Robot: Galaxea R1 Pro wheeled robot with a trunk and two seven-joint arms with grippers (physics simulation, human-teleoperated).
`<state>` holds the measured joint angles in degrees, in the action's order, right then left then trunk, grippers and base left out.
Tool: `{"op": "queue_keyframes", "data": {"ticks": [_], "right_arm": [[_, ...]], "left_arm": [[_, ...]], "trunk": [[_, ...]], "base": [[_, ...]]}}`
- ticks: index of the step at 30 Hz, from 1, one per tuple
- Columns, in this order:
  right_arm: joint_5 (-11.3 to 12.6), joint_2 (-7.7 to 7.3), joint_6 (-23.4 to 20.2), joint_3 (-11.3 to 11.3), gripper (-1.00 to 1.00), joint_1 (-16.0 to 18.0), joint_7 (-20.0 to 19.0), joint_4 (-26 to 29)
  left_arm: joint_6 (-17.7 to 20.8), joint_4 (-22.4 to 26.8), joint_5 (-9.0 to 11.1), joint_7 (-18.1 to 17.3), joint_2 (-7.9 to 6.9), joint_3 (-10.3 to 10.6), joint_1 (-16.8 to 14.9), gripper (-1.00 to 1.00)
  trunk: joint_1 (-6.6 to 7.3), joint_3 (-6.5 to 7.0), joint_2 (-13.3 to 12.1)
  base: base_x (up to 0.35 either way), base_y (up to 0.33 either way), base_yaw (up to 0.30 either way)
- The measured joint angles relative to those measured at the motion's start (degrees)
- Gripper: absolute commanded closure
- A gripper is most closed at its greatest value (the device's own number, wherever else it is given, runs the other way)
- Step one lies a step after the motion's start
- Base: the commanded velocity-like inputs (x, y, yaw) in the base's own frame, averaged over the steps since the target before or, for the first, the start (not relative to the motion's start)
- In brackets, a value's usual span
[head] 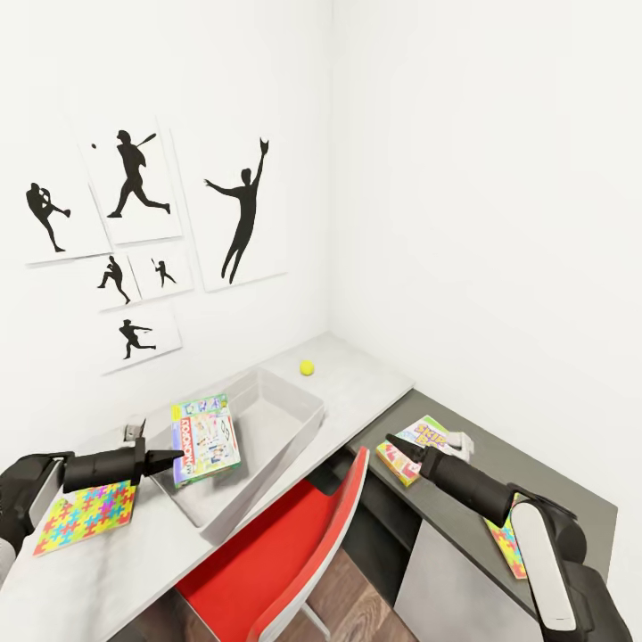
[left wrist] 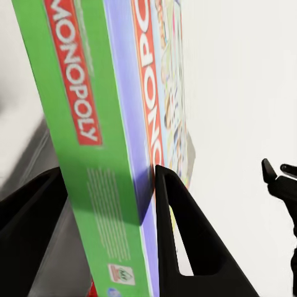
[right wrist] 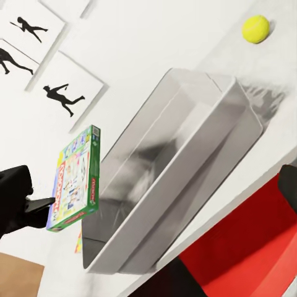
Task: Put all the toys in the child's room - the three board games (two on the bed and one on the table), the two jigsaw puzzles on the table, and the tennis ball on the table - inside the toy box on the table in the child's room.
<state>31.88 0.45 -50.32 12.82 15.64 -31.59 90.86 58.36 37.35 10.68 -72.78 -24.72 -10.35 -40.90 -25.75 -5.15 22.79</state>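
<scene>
LEFT claw (head: 169, 459): clamped on white-green board game (head: 205, 439), held on edge over toy box (head: 294, 428) near-left rim | NEXT: release into box | RIGHT claw (head: 399, 446): state indeterminate, beside yellow-green board game (head: 417, 446), table (head: 374, 383) right end

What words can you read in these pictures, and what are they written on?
"MONOPOLY": red banner on the green edge of the board game held in the left hand.
"ONOPOL": part of the same word on its front face.
The small print low on that edge is too blurred to read.
The yellow-green game by the right hand has red marks, not readable.
</scene>
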Motion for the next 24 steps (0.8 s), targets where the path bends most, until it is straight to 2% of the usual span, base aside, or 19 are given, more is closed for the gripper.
{"op": "queue_keyframes", "data": {"ticks": [5, 10, 17, 20, 24], "right_arm": [[-0.1, -0.36, 0.0, 0.2, -1.0, 0.0, -0.3, 0.0], [0.0, -0.43, 0.0, 0.5, -1.0, 0.0, -0.3, 0.0], [0.0, -0.44, 0.0, 1.3, -1.0, 0.0, -0.4, 0.0], [-0.1, -0.46, 0.0, 1.3, -1.0, 0.0, -0.4, 0.0], [-0.1, -0.46, 0.0, 1.3, -1.0, 0.0, -0.4, 0.0]], "left_arm": [[0.5, -0.5, 0.2, 4.6, 1.46, -0.1, -0.4, 1.0], [0.9, -1.2, 0.7, 10.0, 2.9, -0.2, -3.1, 1.0], [0.6, -11.0, 0.6, 16.5, 3.16, -0.4, -10.6, 1.0], [0.5, -12.4, 0.5, 20.9, 3.21, -3.0, -11.6, 1.0], [0.5, -13.1, 0.4, 28.8, 4.04, -8.9, -11.9, 1.0]], "trunk": [[0.0, 0.0, 0.0], [0.0, 0.01, 0.0], [0.0, 0.0, 0.0], [0.0, 0.0, 0.0], [0.0, 0.0, 0.0]], "base": [[0.0, 0.0, 0.0], [0.0, 0.0, 0.0], [0.0, 0.0, 0.0], [0.0, 0.0, 0.0], [0.0, 0.0, 0.0]]}}
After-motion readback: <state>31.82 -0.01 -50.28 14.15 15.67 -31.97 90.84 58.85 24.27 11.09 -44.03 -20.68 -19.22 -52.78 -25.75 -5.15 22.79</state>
